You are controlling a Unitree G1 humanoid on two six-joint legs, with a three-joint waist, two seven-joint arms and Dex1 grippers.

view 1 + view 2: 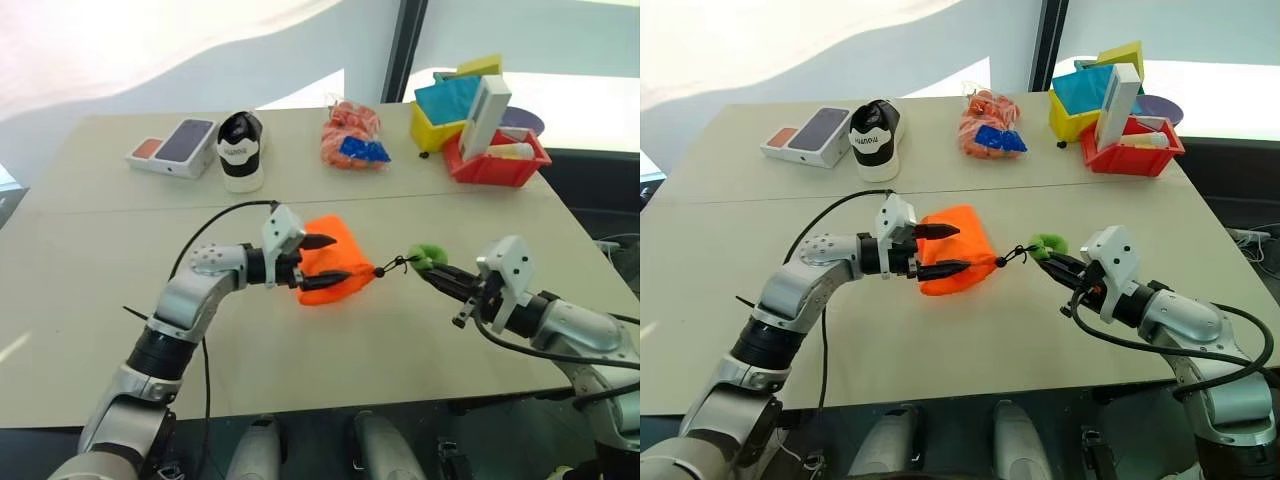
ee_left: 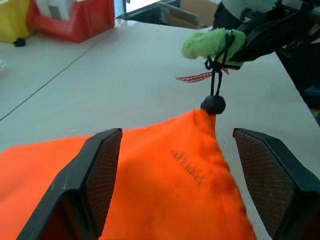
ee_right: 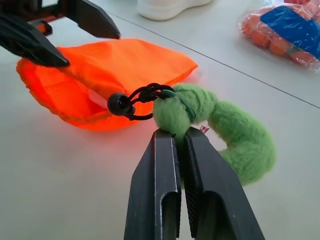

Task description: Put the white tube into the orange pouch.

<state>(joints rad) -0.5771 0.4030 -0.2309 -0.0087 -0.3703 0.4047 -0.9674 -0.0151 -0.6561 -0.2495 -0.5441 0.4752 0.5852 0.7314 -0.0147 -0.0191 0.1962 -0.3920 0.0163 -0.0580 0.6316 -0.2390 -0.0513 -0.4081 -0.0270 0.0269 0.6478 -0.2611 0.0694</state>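
Early stage. Right hand (image 1: 440,272) is clamped on the green ring (image 3: 215,120), cord taut. Left hand (image 1: 325,262) is spread wide around the orange pouch (image 1: 335,262), which is lifted off the desk (image 1: 100,280). White tube (image 1: 510,151) looks to be lying in the red bin (image 1: 495,170), hard to confirm. Pouch mouth visibly open; tube pickup and insertion remain.

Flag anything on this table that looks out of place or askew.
The black-and-white shoe stands among boxes and bins, an odd item here. The white box leans tilted out of the red bin. The orange pouch sits bunched while the right gripper pinches its green ring.
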